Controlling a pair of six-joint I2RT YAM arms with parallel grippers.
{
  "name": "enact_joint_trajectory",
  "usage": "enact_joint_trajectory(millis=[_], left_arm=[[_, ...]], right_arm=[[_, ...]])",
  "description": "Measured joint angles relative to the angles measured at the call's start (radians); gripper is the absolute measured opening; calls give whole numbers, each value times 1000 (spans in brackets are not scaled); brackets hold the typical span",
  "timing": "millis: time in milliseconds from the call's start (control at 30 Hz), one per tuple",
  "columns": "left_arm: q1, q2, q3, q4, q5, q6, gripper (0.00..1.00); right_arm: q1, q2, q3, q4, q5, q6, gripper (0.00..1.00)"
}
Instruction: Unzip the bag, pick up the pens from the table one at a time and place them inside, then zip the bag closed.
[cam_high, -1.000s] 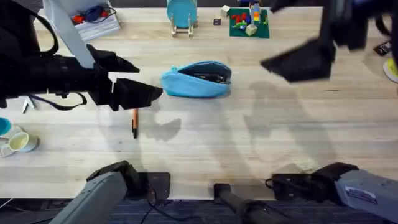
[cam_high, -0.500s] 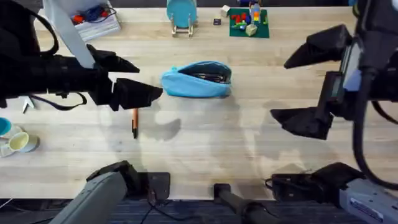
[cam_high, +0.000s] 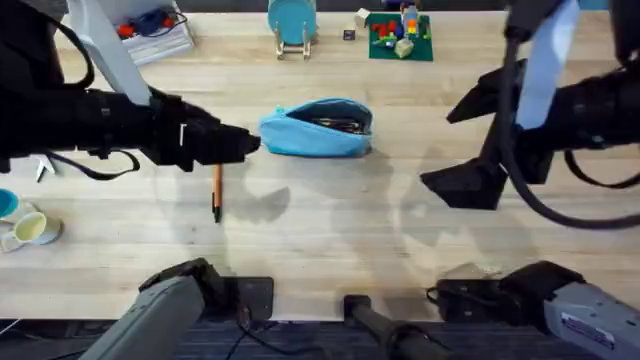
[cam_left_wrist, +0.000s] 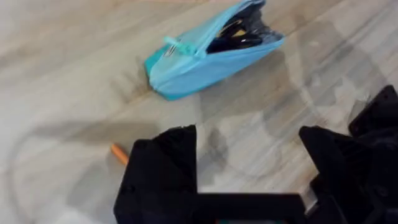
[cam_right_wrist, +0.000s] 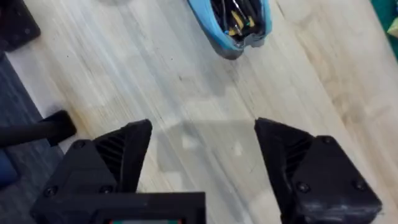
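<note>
Showing L end effector (cam_high: 235, 143), fingers spread, empty, directly above slim orange pen w/ black tip (cam_high: 216, 194); pen's long axis runs 12–6 o'clock on pale plank worktop (cam_high: 330, 220). Unzipped light-blue fabric pouch (cam_high: 316, 128) lies at 3 o'clock. R end effector (cam_high: 478, 140), released, sits farther off.

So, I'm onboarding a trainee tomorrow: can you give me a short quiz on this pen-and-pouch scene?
1. True or false: the bag is zipped shut.
2. Which pen lies on the table? A) orange pen B) green pen C) none
3. Fill in: both the left claw and the right claw are ____.

Key: 1 false, it gapes open with dark items inside. 2 A. 3 open, each holding nothing.
</note>
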Motion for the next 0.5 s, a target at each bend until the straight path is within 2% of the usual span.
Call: enact_joint_trajectory(millis=[367,500], left_arm=[[0,0,0,0,-312,-481,993],[0,0,0,0,-403,-590,993]], right_arm=[[0,49,0,2,0,8,997],[0,50,0,2,0,8,997]])
